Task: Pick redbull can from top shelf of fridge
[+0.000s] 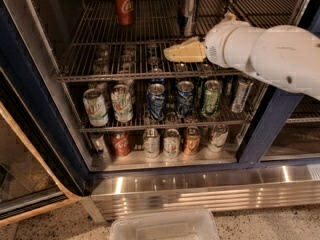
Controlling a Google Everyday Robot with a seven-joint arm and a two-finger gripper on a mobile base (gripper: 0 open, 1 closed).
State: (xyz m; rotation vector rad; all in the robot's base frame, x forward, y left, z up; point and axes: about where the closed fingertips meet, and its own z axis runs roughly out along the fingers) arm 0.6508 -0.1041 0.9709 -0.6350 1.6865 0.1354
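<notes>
Since the Red Bull can [189, 11] is standing near the worktop's [100, 44] back edge, the gripper [172, 53] is hovering nearer the front edge, pointing left; it is open.

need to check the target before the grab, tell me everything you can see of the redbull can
The redbull can is tall, slim and metallic: silver with dark blue panels and a silver top. It stands upright on the top shelf, a grey wire rack, toward the back of the fridge, right of a red Coca-Cola can. Only the rack touches it. The gripper hangs nearer the camera, just below it in the picture, apart from it.
</notes>
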